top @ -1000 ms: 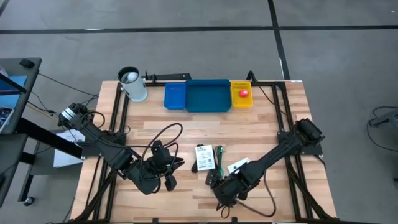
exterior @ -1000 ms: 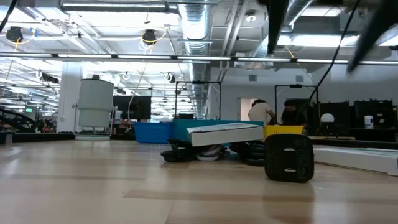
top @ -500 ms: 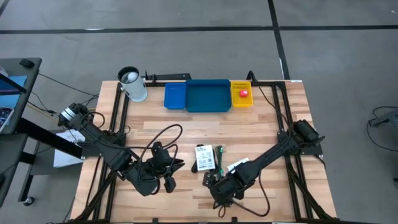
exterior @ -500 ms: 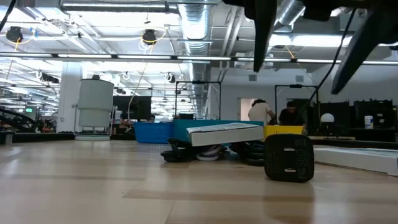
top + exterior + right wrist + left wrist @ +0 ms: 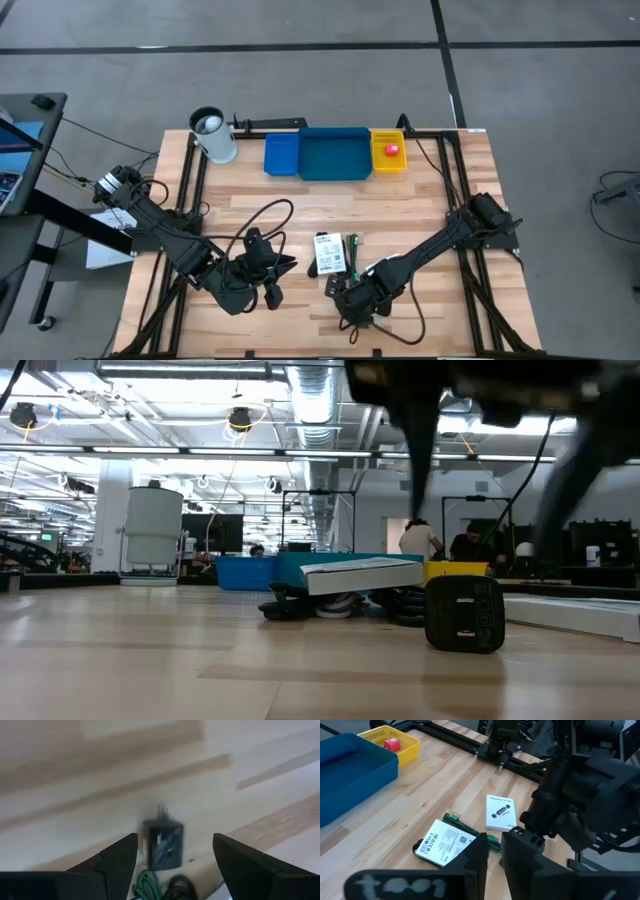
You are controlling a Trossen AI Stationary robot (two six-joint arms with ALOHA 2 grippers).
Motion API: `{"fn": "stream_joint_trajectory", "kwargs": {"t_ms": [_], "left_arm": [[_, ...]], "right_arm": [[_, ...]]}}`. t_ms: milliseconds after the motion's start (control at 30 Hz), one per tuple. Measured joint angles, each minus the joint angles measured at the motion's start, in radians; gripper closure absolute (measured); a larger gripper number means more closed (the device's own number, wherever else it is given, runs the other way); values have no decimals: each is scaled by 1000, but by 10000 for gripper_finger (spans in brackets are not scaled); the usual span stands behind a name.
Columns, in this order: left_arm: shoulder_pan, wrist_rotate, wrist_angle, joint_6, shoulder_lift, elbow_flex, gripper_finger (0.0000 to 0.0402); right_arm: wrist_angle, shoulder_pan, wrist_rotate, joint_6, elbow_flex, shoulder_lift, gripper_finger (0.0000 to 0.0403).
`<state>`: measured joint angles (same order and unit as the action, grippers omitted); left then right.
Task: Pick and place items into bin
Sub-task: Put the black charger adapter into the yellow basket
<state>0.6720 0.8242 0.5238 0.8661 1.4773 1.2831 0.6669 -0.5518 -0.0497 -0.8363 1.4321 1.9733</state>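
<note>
Right gripper (image 5: pixel 170 855) hanging part open over black piece (image 5: pixel 164 844), lining up for a grab.
Left gripper (image 5: pixel 492 852) idling at 7 o'clock, fingers nearly together, holding nothing; red block (image 5: pixel 391 150) already sitting in yellow tray (image 5: pixel 388 165).

right gripper (image 5: pixel 490 470): blurred, top cut off | second packet (image 5: pixel 385 265): mostly under arm

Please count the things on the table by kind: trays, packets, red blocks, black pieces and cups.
Trays: 3
White packets: 2
Red block: 1
Black piece: 1
Cup: 1
Total: 8
</note>
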Motion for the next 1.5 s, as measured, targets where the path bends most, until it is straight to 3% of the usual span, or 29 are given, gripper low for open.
{"fn": "stream_joint_trajectory", "kwargs": {"t_ms": [1500], "left_arm": [[0, 0, -15, -18, 0, 0, 359]], "right_arm": [[-40, 87, 87, -38, 2, 44, 148]]}}
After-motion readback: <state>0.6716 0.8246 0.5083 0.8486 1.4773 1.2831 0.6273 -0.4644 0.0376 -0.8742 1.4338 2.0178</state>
